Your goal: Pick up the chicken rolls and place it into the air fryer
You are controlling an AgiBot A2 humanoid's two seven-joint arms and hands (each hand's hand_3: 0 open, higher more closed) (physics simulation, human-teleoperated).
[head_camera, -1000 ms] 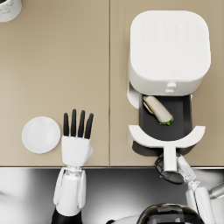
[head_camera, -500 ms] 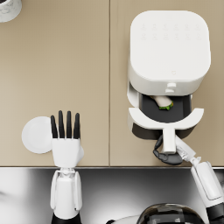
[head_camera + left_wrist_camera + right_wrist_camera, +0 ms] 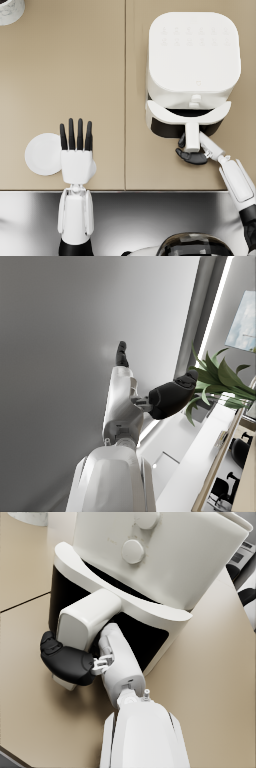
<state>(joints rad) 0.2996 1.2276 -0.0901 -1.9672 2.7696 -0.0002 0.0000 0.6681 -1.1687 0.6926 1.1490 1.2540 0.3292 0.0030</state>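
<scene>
R hand grips air fryer drawer handle.

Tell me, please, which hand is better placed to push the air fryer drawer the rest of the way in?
The right hand: it grips the drawer handle of the air fryer, whose drawer looks nearly shut. The left hand is raised with fingers straight by the white plate, well away from the fryer.

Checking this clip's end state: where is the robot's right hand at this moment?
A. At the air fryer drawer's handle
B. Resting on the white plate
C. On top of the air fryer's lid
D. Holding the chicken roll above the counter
A: the right hand wraps the drawer handle of the air fryer, with the drawer nearly pushed in.
</scene>
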